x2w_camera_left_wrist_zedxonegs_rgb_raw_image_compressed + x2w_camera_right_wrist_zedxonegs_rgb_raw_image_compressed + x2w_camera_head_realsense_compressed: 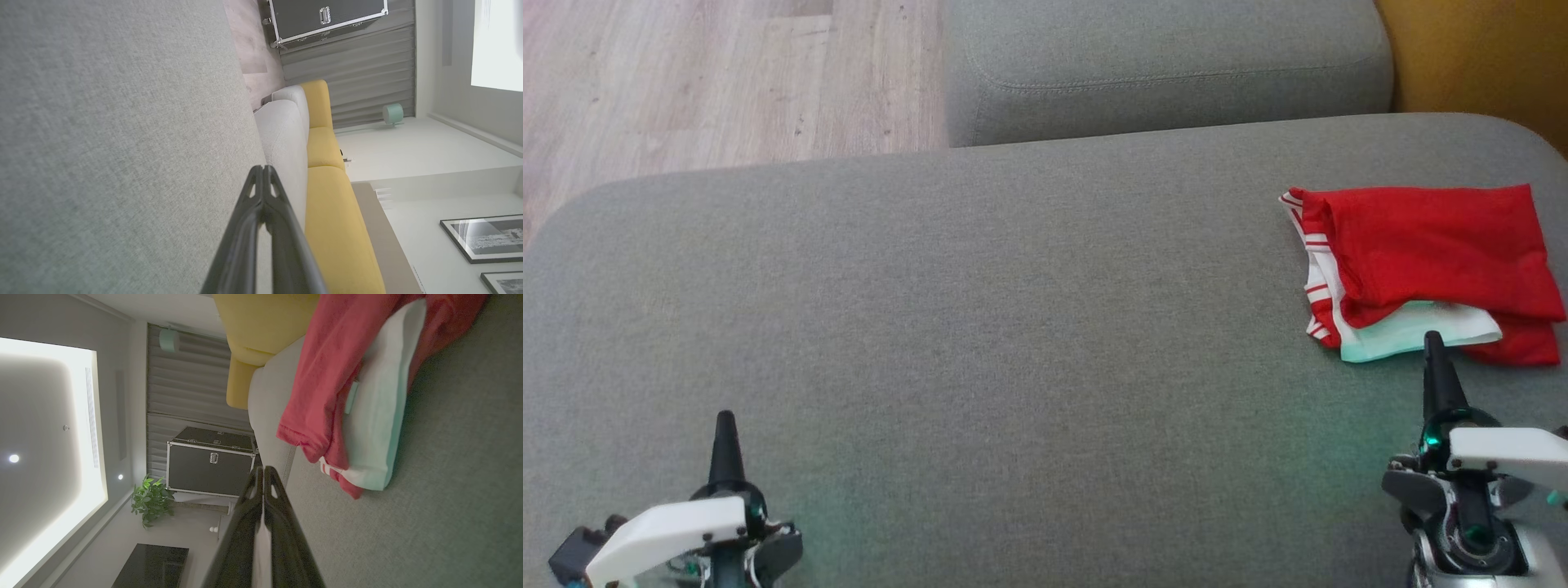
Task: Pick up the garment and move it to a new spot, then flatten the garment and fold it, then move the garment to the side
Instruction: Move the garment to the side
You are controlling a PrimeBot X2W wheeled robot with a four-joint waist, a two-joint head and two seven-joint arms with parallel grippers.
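Garment of red fabric with white striped trim [1421,261], folded in a rough rectangle, lies at the right end of the wide grey woven sofa cushion [1013,327], with its long axis along the cushion's length. The right gripper [1434,343], fingers pressed together and empty, points at its near edge, just beside it. The left gripper [725,420], also pressed together and empty, is at the cushion's near left, well apart, so I judge the right arm is the nearer one.

Head camera above sofa [1013,286], wrist cameras low (rolled sideways)

Garment [1429,269] on sofa seat [980,327], far right — just beyond right gripper [1434,343].
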